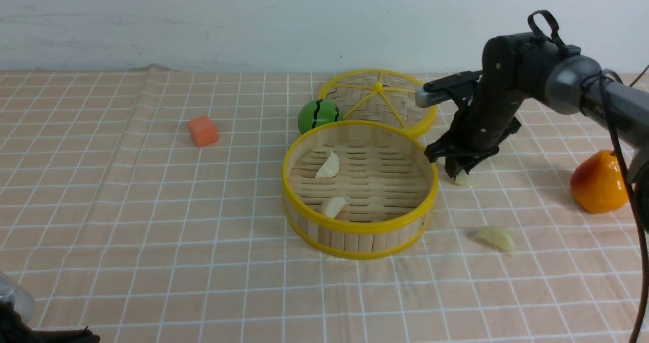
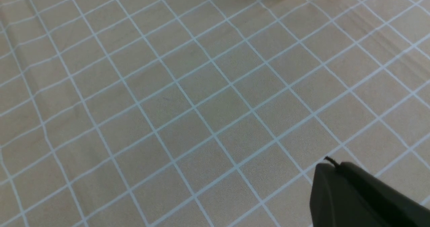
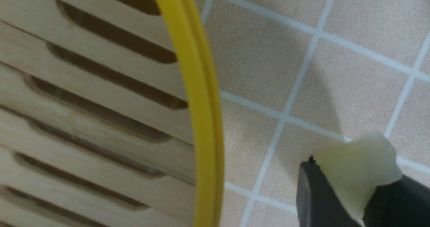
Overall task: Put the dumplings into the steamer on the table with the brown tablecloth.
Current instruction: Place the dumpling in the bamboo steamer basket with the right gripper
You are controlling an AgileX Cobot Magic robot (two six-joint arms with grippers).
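Left gripper point(image 2: 356, 196) sat far left over bare brown tablecloth point(image 2: 188, 96). Only one dark finger showed, so I couldn't tell if it was spread or closed. Orange cube point(image 1: 203, 130), green ball point(image 1: 318, 115) and lid point(image 1: 377, 99) weren't task items, so I skipped them. Steamer point(image 1: 360, 241) stood mid-table with two on its slats: back-left dumpling point(image 1: 328, 165) and front dumpling point(image 1: 333, 206). I judged the job half done, with two to go. Right gripper point(image 1: 460, 174) was down just outside the steamer's right wall, fingers point(image 3: 319, 200) drawn in and pinching the third dumpling point(image 3: 359, 173) low at the cloth. I couldn't tell if it was lifted. Fourth dumpling point(image 1: 494, 238) lay loose on the cloth further right and nearer me, well apart from the orange fruit point(image 1: 598, 183).
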